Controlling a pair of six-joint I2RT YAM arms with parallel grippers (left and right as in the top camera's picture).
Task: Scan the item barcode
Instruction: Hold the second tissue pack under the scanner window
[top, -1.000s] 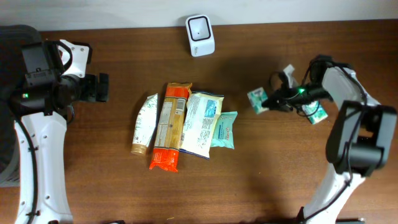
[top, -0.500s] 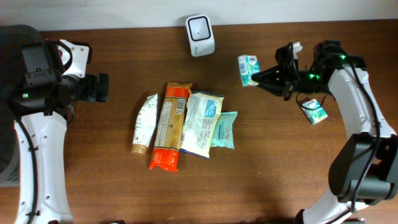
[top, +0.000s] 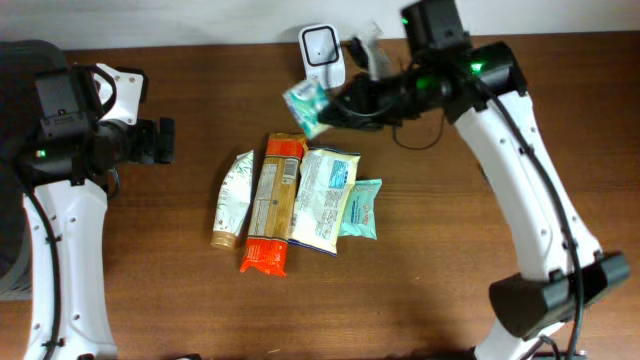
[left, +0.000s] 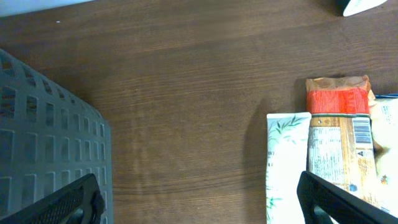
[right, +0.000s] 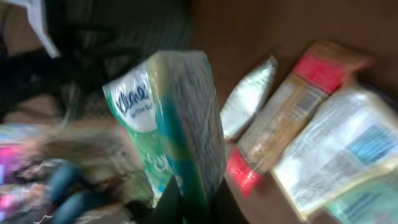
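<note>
Holding: right end effector (top: 334, 111) clamped on green-and-white soft tissue pack (top: 304, 104)
Left end effector (top: 166, 140): jaws wide apart

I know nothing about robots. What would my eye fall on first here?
The right gripper holds a green tissue pack up beside the white scanner at the far edge of the brown table. In the middle of the table four packages lie side by side: a tube, an orange-red packet, a white pouch and a teal wipes pack. The left gripper hangs open at the left, holding nothing.
</note>
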